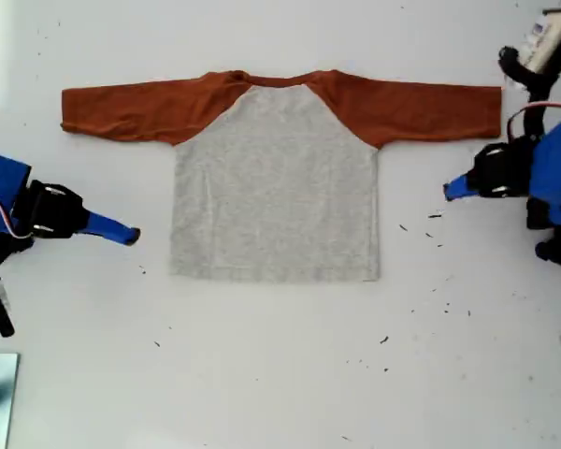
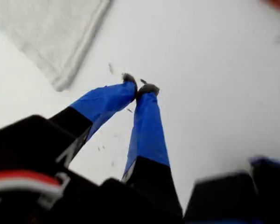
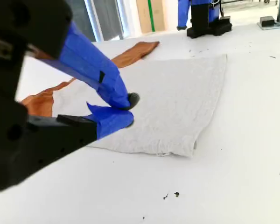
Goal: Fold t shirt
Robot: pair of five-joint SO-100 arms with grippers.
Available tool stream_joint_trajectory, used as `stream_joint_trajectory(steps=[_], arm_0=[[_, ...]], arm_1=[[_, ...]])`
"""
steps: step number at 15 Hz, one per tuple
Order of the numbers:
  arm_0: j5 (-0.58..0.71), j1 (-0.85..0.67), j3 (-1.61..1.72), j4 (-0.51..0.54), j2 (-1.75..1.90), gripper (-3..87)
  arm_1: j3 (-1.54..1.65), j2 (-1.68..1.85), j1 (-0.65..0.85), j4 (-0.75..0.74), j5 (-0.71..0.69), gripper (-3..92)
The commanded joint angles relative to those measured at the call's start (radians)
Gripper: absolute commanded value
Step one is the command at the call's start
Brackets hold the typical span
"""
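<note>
T shirt flat, unfolded, sleeves spread out to the sides. My first gripper and my second gripper both closed, empty. All folds remain.

My first tool closed above table; t shirt corner nearby.

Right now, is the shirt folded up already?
No, the shirt lies flat and spread out on the table, with both orange sleeves stretched straight out to the sides.
</note>
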Motion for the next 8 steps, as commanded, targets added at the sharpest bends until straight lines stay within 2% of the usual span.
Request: stream_joint_trajectory(steps=[1,4,5,6,8], arm_0=[[0.028,-0.005,0.012,0.000,0.008,-0.1],[0.032,-0.006,0.012,0.000,0.006,-0.1],[0.034,-0.005,0.012,0.000,0.005,-0.1],[0.034,-0.002,0.012,0.000,0.005,-0.1],[0.038,-0.005,0.012,0.000,0.005,-0.1]], arm_1=[[-0.534,-0.290,0.207,0.195,-0.238,3.5],[-0.690,-0.345,0.503,0.238,-0.512,4.9],[-0.663,-0.353,0.601,0.230,-0.588,21.6],[-0.594,-0.353,0.696,0.199,-0.657,30.9],[-0.437,-0.337,0.827,0.058,-0.732,34.3]])
